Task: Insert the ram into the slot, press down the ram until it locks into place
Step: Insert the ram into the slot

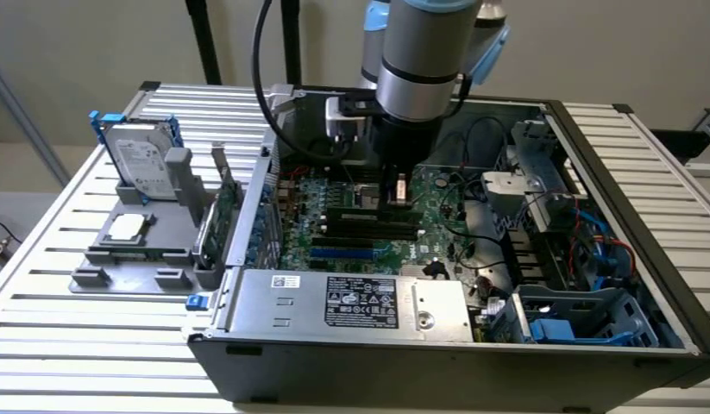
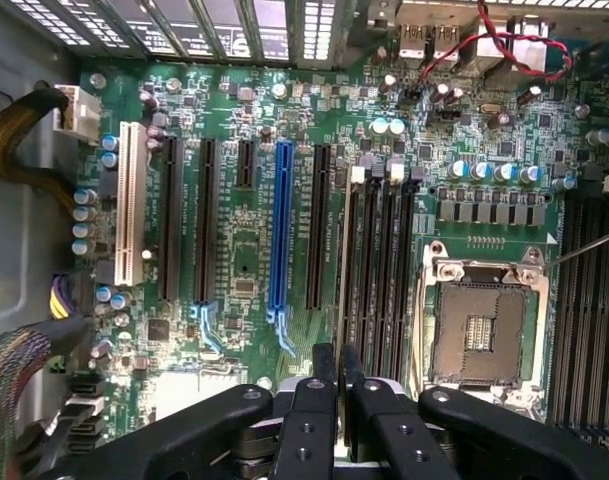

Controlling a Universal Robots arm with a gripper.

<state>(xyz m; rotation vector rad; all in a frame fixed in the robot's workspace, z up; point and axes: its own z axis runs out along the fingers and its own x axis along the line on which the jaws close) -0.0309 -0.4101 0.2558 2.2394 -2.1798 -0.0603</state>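
Ram: thin stick seen edge-on, apparently pinched by the gripper, lying along a slot mid-motherboard.
Handling: judged light, stiff and fragile; hold by the long edges, not the chips or contacts.
Fingers: clenched nearly together on it.
Slot: black, beside the empty CPU socket.

The case sits on the table. Inside lies the motherboard, with the gripper hanging over its slots. At the exterior view's left, beside the case, a holder bears a drive.
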